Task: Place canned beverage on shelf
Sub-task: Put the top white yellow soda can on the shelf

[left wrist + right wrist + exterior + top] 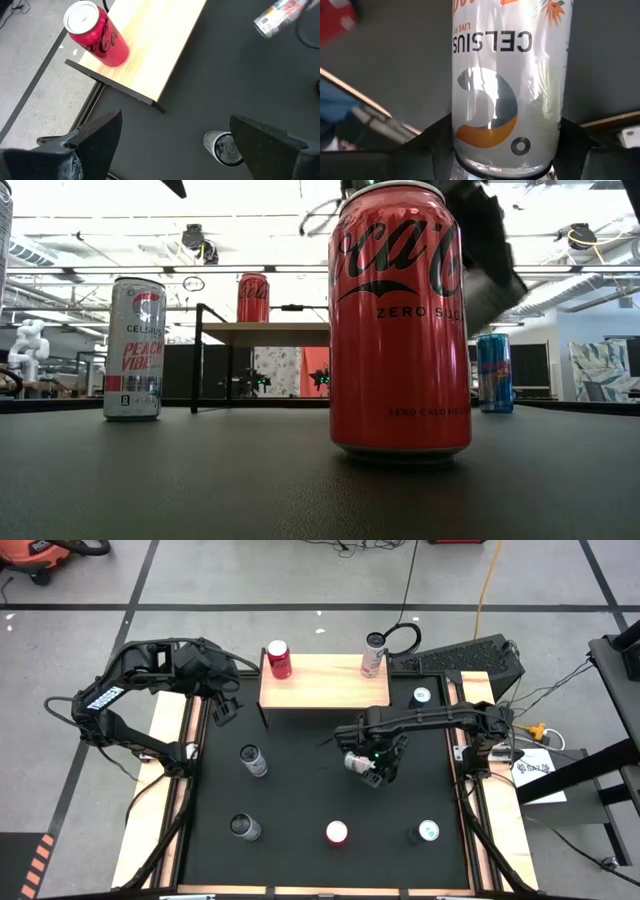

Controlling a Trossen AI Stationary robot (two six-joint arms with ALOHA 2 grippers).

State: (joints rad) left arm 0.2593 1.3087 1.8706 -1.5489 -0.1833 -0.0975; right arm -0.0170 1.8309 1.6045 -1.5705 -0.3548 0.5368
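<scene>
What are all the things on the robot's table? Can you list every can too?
shelf: one, light wood top on black legs, far side of the mat
black mat: one, black, covers the table
Coca-Cola can: one, red, shelf's left end
white can: one, white, shelf's right end
Coca-Cola Zero Sugar can: one, red, near edge of the mat
silver cans: two, silver, left part of the mat
blue cans: two, blue, right part of the mat
Celsius can: one, white and orange, held over the mat's middle
left claw: one, dark, open and empty, beside the shelf's left end
right claw: one, dark, gripping the Celsius can
</scene>
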